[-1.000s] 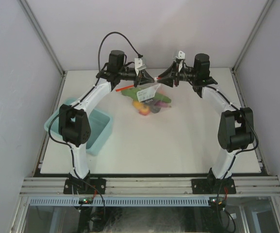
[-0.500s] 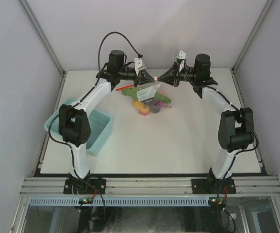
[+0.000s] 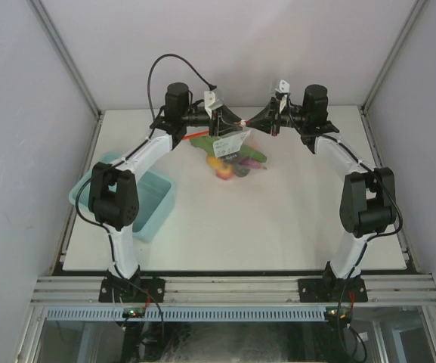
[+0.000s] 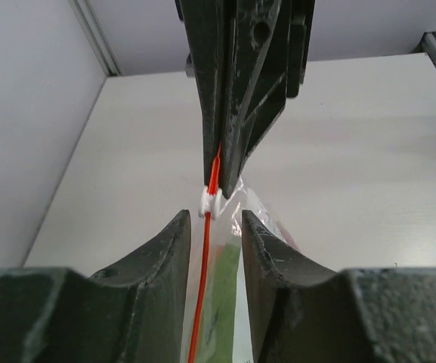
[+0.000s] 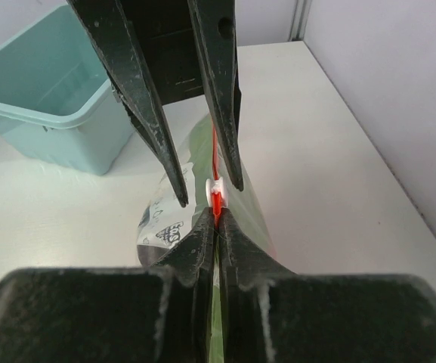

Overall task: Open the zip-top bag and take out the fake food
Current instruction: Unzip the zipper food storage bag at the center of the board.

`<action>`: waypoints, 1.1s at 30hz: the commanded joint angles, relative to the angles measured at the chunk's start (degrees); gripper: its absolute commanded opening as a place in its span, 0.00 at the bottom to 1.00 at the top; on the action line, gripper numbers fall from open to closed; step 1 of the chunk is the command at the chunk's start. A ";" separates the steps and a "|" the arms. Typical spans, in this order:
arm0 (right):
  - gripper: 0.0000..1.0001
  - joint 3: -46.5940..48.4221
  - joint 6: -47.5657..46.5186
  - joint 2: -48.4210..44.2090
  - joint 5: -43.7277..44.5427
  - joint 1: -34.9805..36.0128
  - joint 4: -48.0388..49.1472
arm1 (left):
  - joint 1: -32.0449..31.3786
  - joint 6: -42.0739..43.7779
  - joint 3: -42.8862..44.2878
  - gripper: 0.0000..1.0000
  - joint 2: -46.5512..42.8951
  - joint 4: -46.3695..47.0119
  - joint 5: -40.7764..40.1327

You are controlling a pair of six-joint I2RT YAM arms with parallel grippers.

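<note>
The zip-top bag point(image 3: 233, 142) hangs between my two grippers above the far middle of the table, its red-orange zip strip point(image 4: 202, 287) uppermost. The fake food point(image 3: 231, 162) fills its lower part, yellow, green and purple pieces resting on the table. My right gripper point(image 5: 216, 213) is shut on the strip just behind the white slider point(image 5: 214, 188). My left gripper point(image 4: 211, 218) is open. Its fingers stand on either side of the strip just short of the slider point(image 4: 211, 203), without touching it. In the top view the left gripper point(image 3: 234, 123) and right gripper point(image 3: 249, 124) point at each other.
A light blue bin point(image 3: 138, 198) stands at the left edge of the table beside the left arm, and also shows in the right wrist view point(image 5: 47, 98). The enclosure's back wall and corner posts stand close behind both grippers.
The left arm's wrist has turned and drawn back a little to the left. The right arm and the bag have stayed where they were.
</note>
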 commanded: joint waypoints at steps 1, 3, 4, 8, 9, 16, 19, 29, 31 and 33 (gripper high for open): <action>0.00 0.35 -0.01 -2.91 -0.87 -0.13 2.63 | 0.16 -6.72 0.76 0.36 -2.12 10.18 3.10; 0.00 0.40 -0.01 -2.78 -1.07 -0.05 2.66 | 0.11 -7.68 0.93 0.36 -1.80 11.18 2.84; 0.00 0.42 0.00 -2.82 -1.18 -0.04 2.63 | 0.11 -8.13 0.94 0.36 -1.67 11.74 2.59; 0.00 0.50 -0.09 -2.82 -1.32 0.05 2.64 | -0.30 -9.70 1.18 0.35 -0.99 13.40 2.91; 0.00 0.46 -0.10 -2.81 -1.36 0.05 2.63 | -0.34 -9.74 1.29 0.34 -0.86 13.40 2.88; 0.00 0.47 -0.26 -2.86 -1.33 0.05 2.37 | -0.35 -9.91 1.47 0.32 -0.38 13.48 3.67; 0.00 0.43 -0.25 -2.91 -1.36 0.05 2.36 | -0.36 -10.20 1.84 0.32 0.26 13.49 4.43; 0.00 0.42 -0.23 -2.98 -1.34 -0.04 2.28 | -0.30 -5.90 4.12 0.32 1.81 7.22 3.40; 0.00 0.47 -0.14 -2.91 -1.48 -0.04 2.33 | -0.41 -2.36 5.28 0.31 1.96 2.68 1.70; 0.00 0.45 -0.09 -2.84 -1.49 -0.04 2.44 | -0.56 -0.27 6.00 0.30 2.07 -0.19 0.67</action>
